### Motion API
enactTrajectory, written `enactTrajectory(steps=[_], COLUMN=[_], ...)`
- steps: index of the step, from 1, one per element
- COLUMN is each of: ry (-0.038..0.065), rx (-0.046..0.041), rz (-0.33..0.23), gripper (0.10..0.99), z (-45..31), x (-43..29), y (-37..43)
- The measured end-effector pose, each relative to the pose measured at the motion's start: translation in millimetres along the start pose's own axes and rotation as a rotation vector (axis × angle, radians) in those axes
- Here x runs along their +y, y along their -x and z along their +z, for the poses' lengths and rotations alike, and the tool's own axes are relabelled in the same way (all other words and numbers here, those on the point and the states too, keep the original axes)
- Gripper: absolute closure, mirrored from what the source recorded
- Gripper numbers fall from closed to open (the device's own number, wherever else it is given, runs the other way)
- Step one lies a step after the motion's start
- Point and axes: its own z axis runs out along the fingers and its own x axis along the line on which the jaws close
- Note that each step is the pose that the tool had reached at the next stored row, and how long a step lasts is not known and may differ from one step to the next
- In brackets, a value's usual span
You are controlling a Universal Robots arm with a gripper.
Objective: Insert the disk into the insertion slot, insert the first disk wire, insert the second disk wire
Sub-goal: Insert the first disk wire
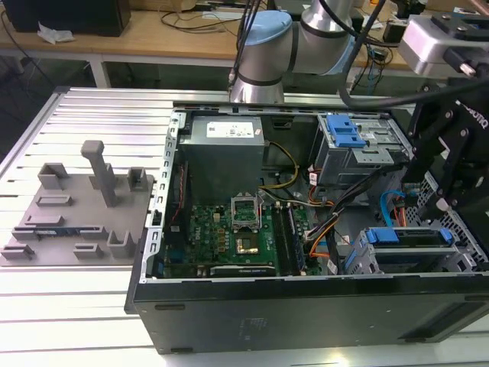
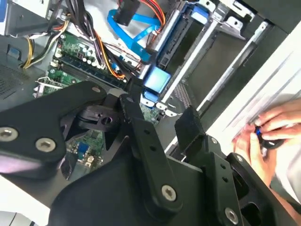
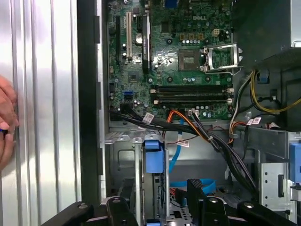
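Note:
The disk, silver in a bright blue carrier, lies inside the insertion slot, the low grey bay at the front right corner of the open computer case. My gripper hangs just above it, open, with nothing between its black fingers. In both wrist views the blue carrier end sits just beyond the gap between the fingers. A loose blue flat wire curls beside the bay, and a bundle of orange and black wires runs past it.
The motherboard covers the left part of the case floor, with a grey power supply behind it. A taller grey cage with a blue latch stands at the back right. A grey fixture plate lies outside the case. A person's hand rests beside the case.

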Motion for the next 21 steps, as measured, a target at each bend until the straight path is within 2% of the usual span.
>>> enactTrajectory(steps=[1, 2, 3, 4, 5, 8, 10, 11, 12, 15, 19, 20, 21], ry=[0.001, 0.000, -0.008, -0.015, -0.019, -0.022, -0.023, -0.023, -0.023, -0.023, -0.023, -0.023, -0.023], rx=[0.0480, 0.0824, 0.1123, 0.1284, 0.1399, 0.1939, 0.2330, 0.2455, 0.2519, 0.2537, 0.2539, 0.2536, 0.2539], rz=[0.000, 0.000, 0.001, 0.002, 0.002, 0.002, 0.002, 0.002, 0.002, 0.002, 0.002, 0.002, 0.002], gripper=[0.525, 0.525, 0.525, 0.525, 0.525, 0.525, 0.525, 0.525, 0.525, 0.525, 0.525, 0.525, 0.525], z=[-0.1, -0.2, -0.1, 0.0, -0.1, -0.1, -0.1, 0.1, -0.2, -0.3, -0.1, 0.4, 1.1], x=[0.0, 0.1, 0.8, 1.5, 2.3, 3.1, 3.3, 3.4, 3.5, 3.6, 2.6, 1.3, -3.7], y=[3.8, 6.1, 6.7, 7.1, 7.4, 13.1, 19.9, 24.7, 32.0, 54.7, 73.7, 78.2, 82.4])
